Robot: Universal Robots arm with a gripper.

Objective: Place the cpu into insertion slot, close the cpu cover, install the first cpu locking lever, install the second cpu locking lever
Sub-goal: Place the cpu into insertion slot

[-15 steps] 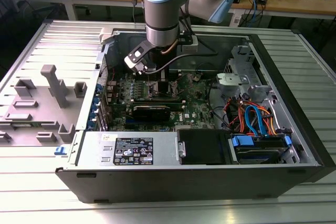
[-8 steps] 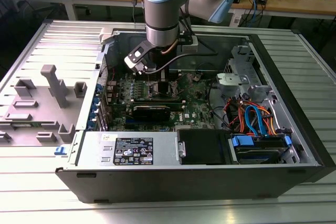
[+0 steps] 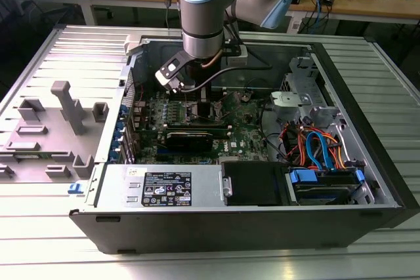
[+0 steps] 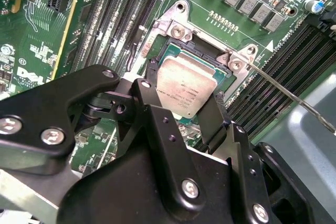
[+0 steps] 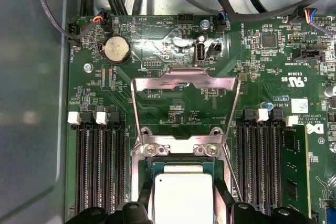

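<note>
In both wrist views the cpu (image 4: 184, 80) (image 5: 181, 198), a silvery square chip on a green edge, lies over the insertion slot (image 4: 176, 30) (image 5: 181, 149). My gripper (image 4: 185, 88) (image 5: 182, 205) is shut on the cpu, one black finger against each of two opposite sides. The cpu cover (image 5: 184, 83), a thin silver frame with a big window, stands swung open beyond the slot. A thin wire locking lever (image 4: 294, 100) (image 5: 231, 174) sticks out from the slot's corner, unlatched. In the exterior view the gripper (image 3: 200, 106) reaches down into the open computer case over the green board (image 3: 246, 129).
Long black memory slots (image 5: 100, 171) (image 5: 262, 166) flank the socket on both sides. The case's grey wall (image 5: 31, 103) is close by. A power supply (image 3: 164, 188) and a drive bay with orange and blue cables (image 3: 315, 149) lie nearer the exterior camera. Grey fixtures (image 3: 65, 106) stand on the exterior view's left.
</note>
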